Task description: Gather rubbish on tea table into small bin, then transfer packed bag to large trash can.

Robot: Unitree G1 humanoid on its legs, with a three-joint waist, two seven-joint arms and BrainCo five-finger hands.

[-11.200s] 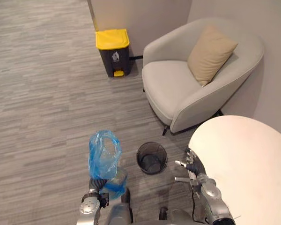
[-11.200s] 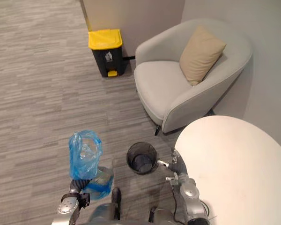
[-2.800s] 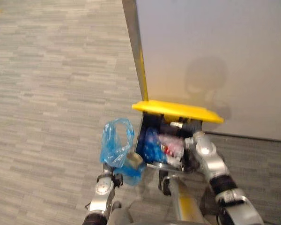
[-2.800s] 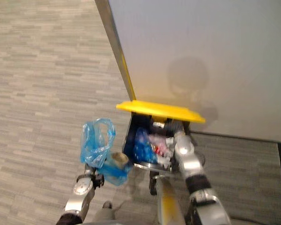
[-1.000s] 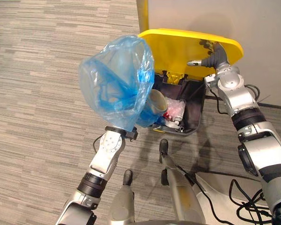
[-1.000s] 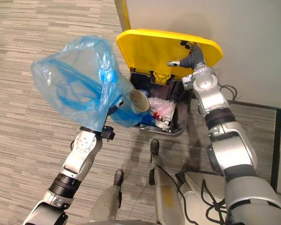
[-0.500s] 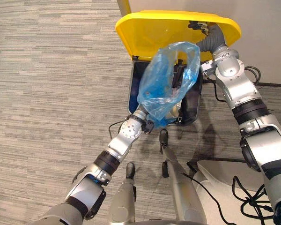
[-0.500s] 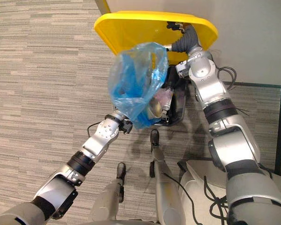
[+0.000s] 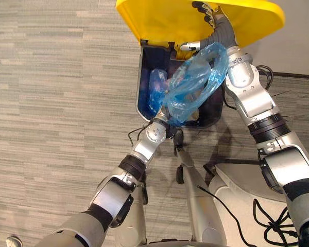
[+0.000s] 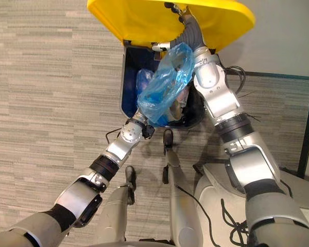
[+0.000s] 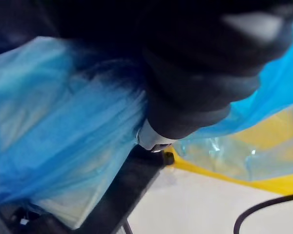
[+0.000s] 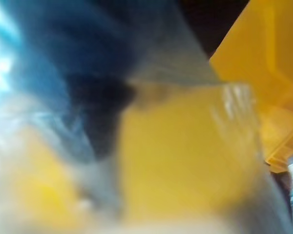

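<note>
The left hand (image 9: 164, 123) has its fingers closed on the gathered neck of the blue bag (image 9: 198, 77). The bag bulges over the open mouth of the trash can (image 9: 143, 98), above rubbish lying inside, and its lower end is at the can's front rim. The right hand (image 9: 210, 14), fingers straight, props the yellow lid (image 9: 154, 20) upright at the can's back edge. To finish well, I judge the bag should go lower and fully inside the rim before release, with the lid held back until it drops.

Grey carpet floor (image 9: 51, 103), dark trash can (image 9: 143, 92) on it (yellow lid (image 9: 159, 20) up)
</note>
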